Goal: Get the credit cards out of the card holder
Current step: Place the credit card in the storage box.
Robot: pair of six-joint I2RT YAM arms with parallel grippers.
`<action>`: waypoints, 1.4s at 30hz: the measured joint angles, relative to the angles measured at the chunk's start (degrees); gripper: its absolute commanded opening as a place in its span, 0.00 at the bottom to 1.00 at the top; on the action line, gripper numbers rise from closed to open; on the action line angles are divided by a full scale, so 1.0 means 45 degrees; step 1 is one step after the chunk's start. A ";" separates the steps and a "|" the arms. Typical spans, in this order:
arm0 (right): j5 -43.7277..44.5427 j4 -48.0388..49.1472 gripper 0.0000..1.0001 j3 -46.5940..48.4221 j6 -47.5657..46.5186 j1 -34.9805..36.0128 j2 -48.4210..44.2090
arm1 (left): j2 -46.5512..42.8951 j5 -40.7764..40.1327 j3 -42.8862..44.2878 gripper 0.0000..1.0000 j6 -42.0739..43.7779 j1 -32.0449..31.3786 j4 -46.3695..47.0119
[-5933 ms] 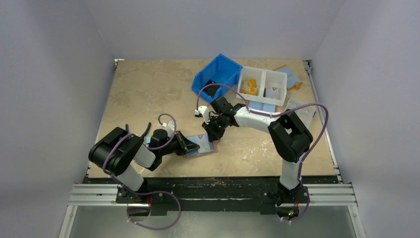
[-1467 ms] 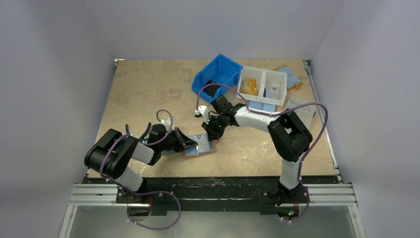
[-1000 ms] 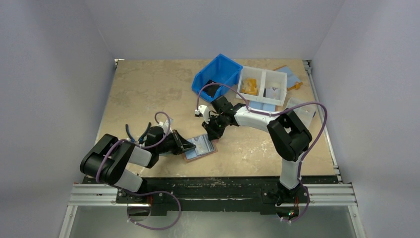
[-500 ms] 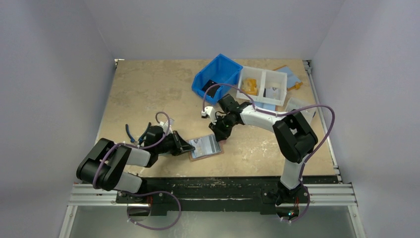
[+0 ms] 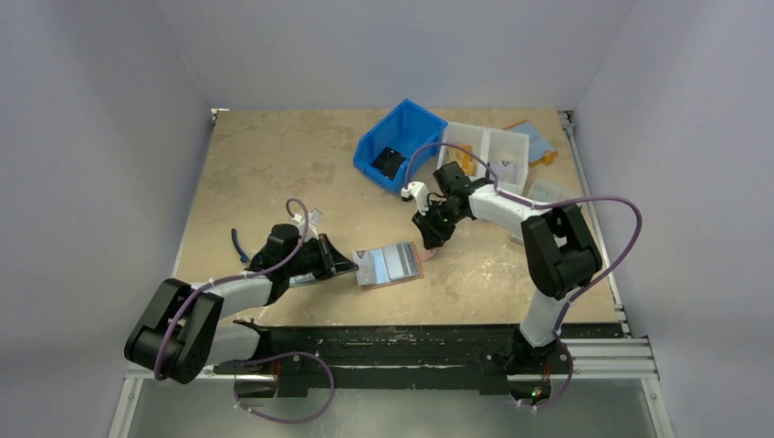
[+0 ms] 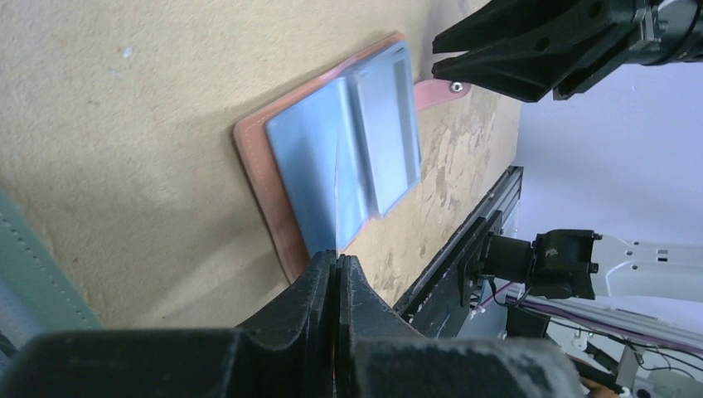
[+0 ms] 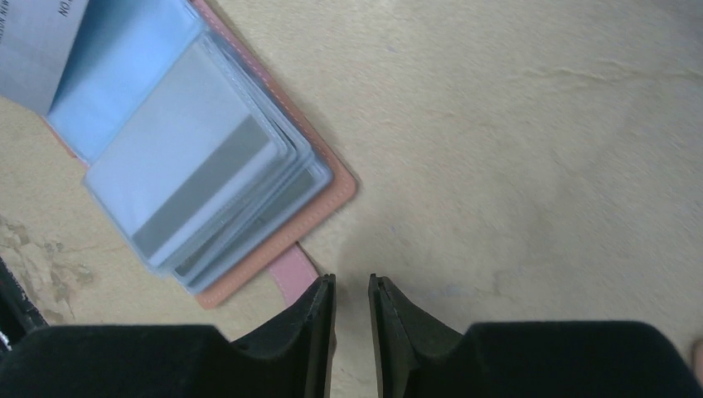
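The card holder (image 5: 392, 265) lies open on the table, salmon-brown outside, with clear light-blue sleeves holding several cards. It shows in the left wrist view (image 6: 253, 157) and the right wrist view (image 7: 327, 199). My left gripper (image 5: 350, 265) is at the holder's left edge. Its jaws (image 6: 336, 255) are pressed together on a thin white card seen edge-on; that card (image 7: 25, 33) stands up from the holder's left side. My right gripper (image 5: 429, 239) hovers just past the holder's right end, beside the snap tab (image 7: 294, 274), a little open and empty (image 7: 351, 282).
A blue bin (image 5: 402, 141) and a white divided tray (image 5: 488, 157) stand at the back right, with a light-blue item to the right of the tray. Blue-handled pliers (image 5: 239, 245) lie left of my left arm. A teal stitched item (image 6: 33, 257) lies under my left wrist.
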 measured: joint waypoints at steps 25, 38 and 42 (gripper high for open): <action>-0.5017 -0.3211 0.84 0.1632 -0.3968 -0.1336 -0.6144 | 0.0272 0.0087 0.4250 0.00 0.2744 -0.2725 -0.0063; -0.6028 -0.5178 0.94 0.2463 -0.5119 -0.1530 -0.5649 | 0.1540 -0.0296 0.5994 0.00 0.4731 -0.3871 -0.0384; -0.6096 -0.5586 0.94 0.2463 -0.5459 -0.1554 -0.4959 | 0.1792 -0.0486 0.6494 0.00 0.5717 -0.4167 -0.0971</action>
